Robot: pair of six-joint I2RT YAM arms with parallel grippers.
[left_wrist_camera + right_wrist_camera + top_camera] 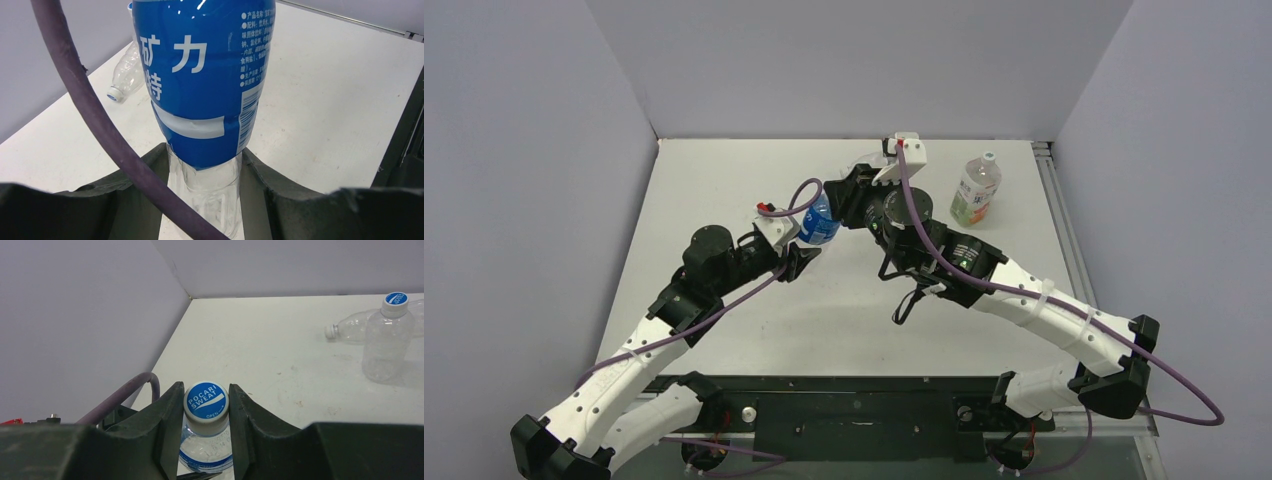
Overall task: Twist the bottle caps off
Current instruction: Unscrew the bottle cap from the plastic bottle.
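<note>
The blue-labelled bottle (pixel 818 222) is held off the table between both arms. My left gripper (pixel 205 155) is shut on its clear lower body (pixel 210 195), below the blue label (pixel 205 75). My right gripper (pixel 205 392) is shut on its blue cap (pixel 206 401), one finger on each side. In the top view the left gripper (pixel 800 255) is at the bottle's near end and the right gripper (pixel 848 192) at its far end. The wider orange-and-green bottle (pixel 976 190) stands upright at the back right with its cap (pixel 989 157) on.
A plain bottle (pixel 386 342) with a blue cap (pixel 396 299) stands upright on the table. Another plain bottle (pixel 352 326) with a white cap (pixel 330 331) lies on its side beside it; it also shows in the left wrist view (pixel 127 72). Pale grey walls enclose the table.
</note>
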